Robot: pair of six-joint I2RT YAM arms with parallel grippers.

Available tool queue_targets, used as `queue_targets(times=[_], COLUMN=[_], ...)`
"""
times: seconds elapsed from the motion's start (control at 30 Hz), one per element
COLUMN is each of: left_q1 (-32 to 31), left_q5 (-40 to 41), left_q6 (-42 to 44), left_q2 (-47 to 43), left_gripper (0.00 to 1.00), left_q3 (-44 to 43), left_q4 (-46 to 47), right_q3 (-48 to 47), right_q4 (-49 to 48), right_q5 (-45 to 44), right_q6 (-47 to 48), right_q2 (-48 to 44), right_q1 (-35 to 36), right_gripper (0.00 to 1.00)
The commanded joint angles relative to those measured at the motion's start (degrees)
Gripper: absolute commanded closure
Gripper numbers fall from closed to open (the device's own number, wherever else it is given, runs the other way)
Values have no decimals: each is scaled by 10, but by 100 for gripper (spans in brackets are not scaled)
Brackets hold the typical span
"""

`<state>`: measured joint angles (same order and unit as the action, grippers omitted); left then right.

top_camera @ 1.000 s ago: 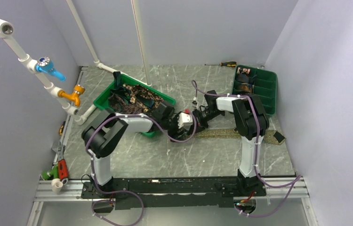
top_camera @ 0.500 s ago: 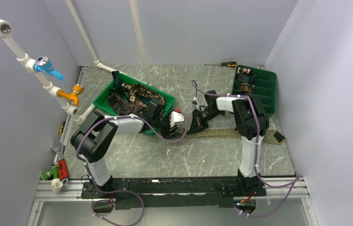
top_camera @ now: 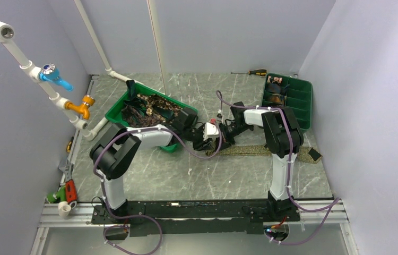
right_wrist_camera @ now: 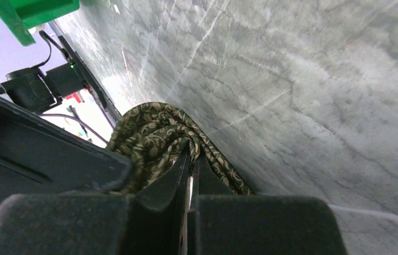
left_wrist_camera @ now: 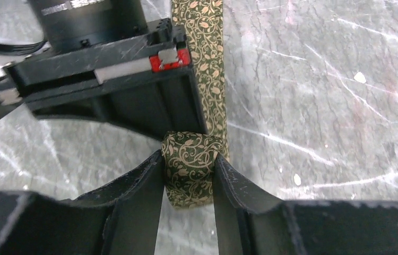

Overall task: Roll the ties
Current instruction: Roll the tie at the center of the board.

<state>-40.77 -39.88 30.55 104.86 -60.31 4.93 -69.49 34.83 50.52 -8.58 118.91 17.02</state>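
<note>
An olive-tan patterned tie (top_camera: pixel 263 150) lies as a strip across the table, its wide end at the right. Its left end is wound into a small coil (left_wrist_camera: pixel 190 167). My left gripper (left_wrist_camera: pixel 189 172) is part open around that coil, one finger on each side. My right gripper (right_wrist_camera: pixel 189 159) is shut on the tie's inner layer at the coil (right_wrist_camera: pixel 152 133), the fabric wrapping round its fingertips. In the top view both grippers meet at the coil, the left gripper (top_camera: pixel 206 139) from the left and the right gripper (top_camera: pixel 219 136) from the right. More ties (top_camera: pixel 149 110) lie heaped in the green tray.
A green tray (top_camera: pixel 114 109) stands at back left beside the left arm. A green divided tray (top_camera: pixel 299 101) with rolled ties (top_camera: pixel 275 90) stands at back right. A screwdriver (top_camera: pixel 250 72) lies at the back. A dark patch (top_camera: pixel 314 154) lies by the tie's wide end.
My left gripper drew back to the left half a second ago, then came right again and is closing on the coil. The right gripper has stayed at the coil.
</note>
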Motion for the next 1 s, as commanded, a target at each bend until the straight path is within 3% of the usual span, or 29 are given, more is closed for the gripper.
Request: queue_targets(times=[0.0,0.33,0.63,0.97], left_q1=[-21,-27,-24,-23], left_q5=[7,85,91,79], left_q6=[-26,22,54,51], left_q2=[54,89,92,99], left_gripper=[58,57,60,61], left_q3=[-43,-27,-15,-38], left_q4=[-5,-97,-145,-159], right_q3=[5,12,2,-2], right_q4=[-17,-20,3,68], right_q5=[-67,-43,-1,12], right_q6=[23,13,8,59], right_q2=[18,-20,-60,-103], right_q1=[2,1,-12,-35], right_gripper=[100,99,84,57])
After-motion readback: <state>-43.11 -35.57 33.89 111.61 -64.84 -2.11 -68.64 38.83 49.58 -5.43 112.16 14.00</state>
